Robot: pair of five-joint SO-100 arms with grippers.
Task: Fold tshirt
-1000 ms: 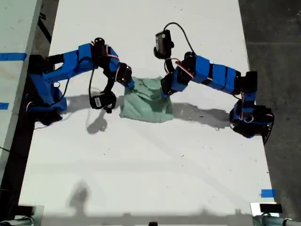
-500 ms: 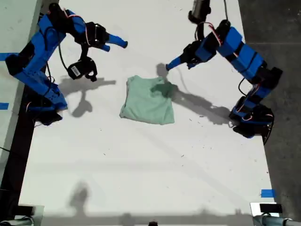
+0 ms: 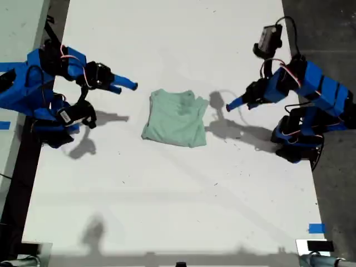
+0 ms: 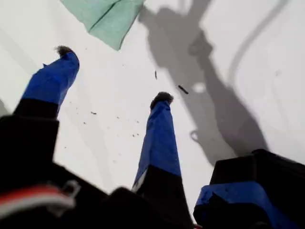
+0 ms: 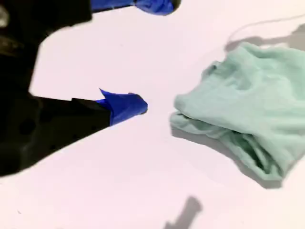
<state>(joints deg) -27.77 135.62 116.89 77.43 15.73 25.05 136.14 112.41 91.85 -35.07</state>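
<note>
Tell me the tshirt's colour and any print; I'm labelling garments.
The tshirt is plain pale mint green, no print visible. The exterior view shows it best.

Bright, even light washes the white table [image 3: 167, 189] close to glare in all three views. Soft grey arm shadows fall beside the tshirt [image 3: 177, 118]. The second wrist view is slightly soft; in the first, the near gripper body blurs dark.
</note>
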